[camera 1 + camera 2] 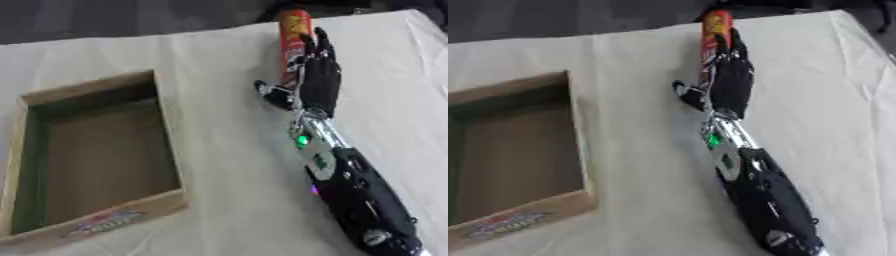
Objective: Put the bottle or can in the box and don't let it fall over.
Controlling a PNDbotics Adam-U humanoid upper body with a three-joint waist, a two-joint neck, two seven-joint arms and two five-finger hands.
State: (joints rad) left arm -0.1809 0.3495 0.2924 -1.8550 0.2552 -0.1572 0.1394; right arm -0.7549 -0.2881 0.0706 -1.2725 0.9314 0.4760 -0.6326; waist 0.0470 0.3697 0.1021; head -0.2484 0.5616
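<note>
Task at an early stage. The tall red can point(293, 40) stands upright near the far table edge, well apart from the open cardboard box point(171, 130), which holds nothing. The right hand point(317, 80) lies against the can's right side, fingers extended along it; whether they have begun to curl round it cannot be told. Grasp, transfer and upright placement remain. The left hand is out of view.

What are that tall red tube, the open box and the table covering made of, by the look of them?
The tall red tube looks like a printed can, perhaps card or metal; its glossy label leaves that open. The box seems to be plain brown cardboard, matte, with thin walls and a printed front edge. The covering looks like off-white cloth or paper, going by its soft creases. The right hand appears to be black plastic or metal.
</note>
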